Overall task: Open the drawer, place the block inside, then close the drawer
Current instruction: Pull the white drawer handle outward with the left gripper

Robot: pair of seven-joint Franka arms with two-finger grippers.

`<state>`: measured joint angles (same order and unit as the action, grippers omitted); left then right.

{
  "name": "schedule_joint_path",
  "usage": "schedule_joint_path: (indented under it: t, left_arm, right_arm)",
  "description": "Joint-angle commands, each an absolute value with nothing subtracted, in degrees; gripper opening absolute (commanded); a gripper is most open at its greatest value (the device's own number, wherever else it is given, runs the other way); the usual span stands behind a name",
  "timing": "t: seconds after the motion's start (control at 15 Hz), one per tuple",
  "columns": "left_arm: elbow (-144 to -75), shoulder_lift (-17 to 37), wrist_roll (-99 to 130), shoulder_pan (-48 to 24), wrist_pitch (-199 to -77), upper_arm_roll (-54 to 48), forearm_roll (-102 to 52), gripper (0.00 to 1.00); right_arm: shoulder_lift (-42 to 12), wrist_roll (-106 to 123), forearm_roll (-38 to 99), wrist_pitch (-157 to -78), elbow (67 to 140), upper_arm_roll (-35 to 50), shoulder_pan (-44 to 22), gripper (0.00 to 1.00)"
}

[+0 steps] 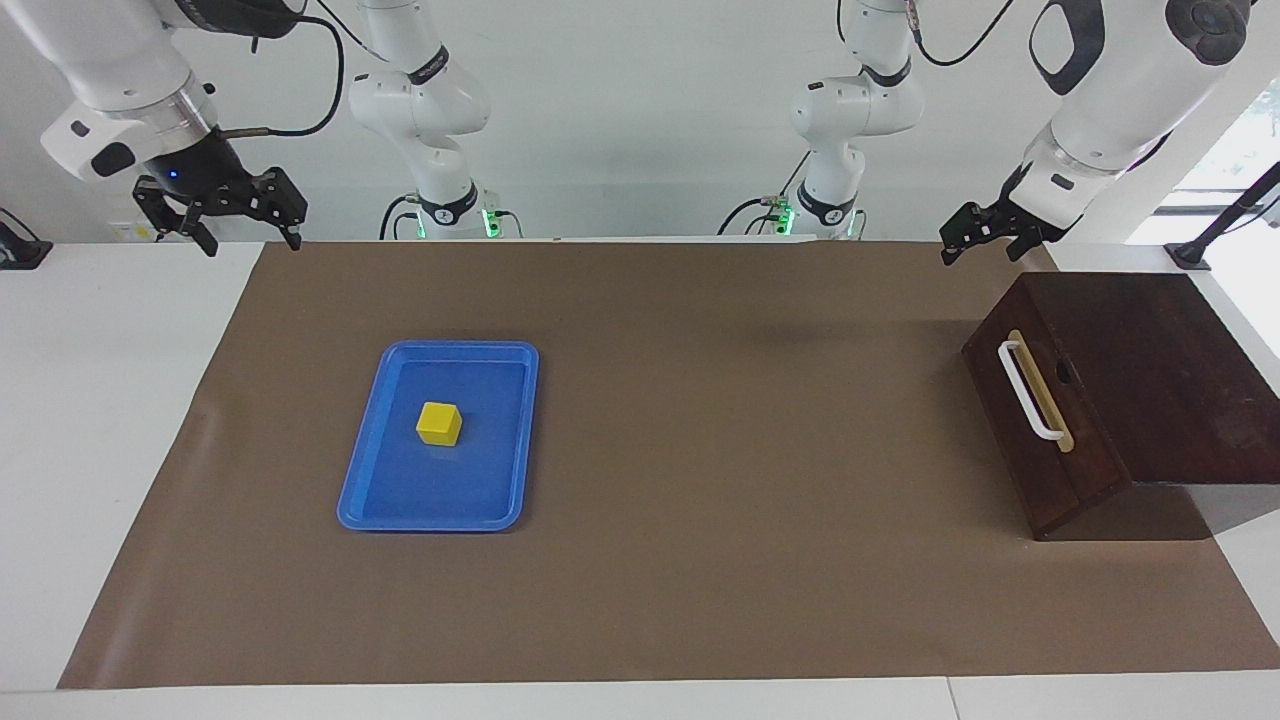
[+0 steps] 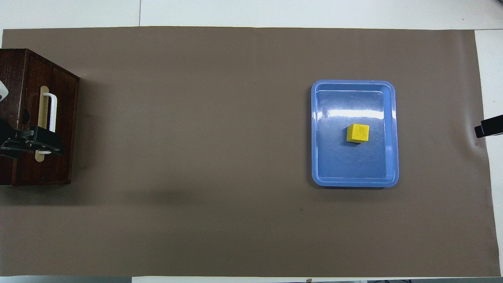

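Observation:
The drawer (image 1: 1040, 420) is shut in its dark wood box (image 1: 1150, 370) at the left arm's end of the table, white bar handle (image 1: 1030, 390) facing the table's middle. The yellow block (image 1: 439, 423) (image 2: 357, 133) sits in the blue tray (image 1: 360, 470) (image 2: 314, 133) toward the right arm's end. My left gripper (image 1: 978, 245) (image 2: 49, 142) hangs open, high in the air above the box's drawer end and touching nothing; from overhead it covers part of the handle (image 2: 51, 112). My right gripper (image 1: 250, 238) waits open above the mat's edge, empty. Only its tip (image 2: 487, 127) shows from overhead.
A brown mat (image 1: 700, 400) covers most of the white table (image 1: 100, 450). A wide stretch of bare mat lies between tray and box. A black mount (image 1: 1195, 255) stands on the table by the box, toward the robots.

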<state>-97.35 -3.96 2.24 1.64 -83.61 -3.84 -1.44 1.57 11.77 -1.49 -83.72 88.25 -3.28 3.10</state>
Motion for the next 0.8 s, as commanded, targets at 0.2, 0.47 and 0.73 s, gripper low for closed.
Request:
schedule_joint_path:
  t: [0.2,0.47,0.73]
  left_arm:
    - [-97.6,-4.7,2.2,1.3,-83.9,-3.6,-0.7,1.00]
    - [-98.3,-5.1,2.5,1.4,-86.0,-3.6,-0.7,1.00]
    - [-103.2,-6.5,1.9,-1.2,-93.1,-4.1,5.8,1.00]
  right_arm:
    - [1.4,13.0,-2.5,-84.3,87.7,-3.3,3.2,1.00]
    - [1.3,12.9,-2.5,-84.4,87.7,-3.3,3.2,1.00]
    - [1.8,12.6,-1.7,-85.2,88.5,-3.3,3.5,1.00]
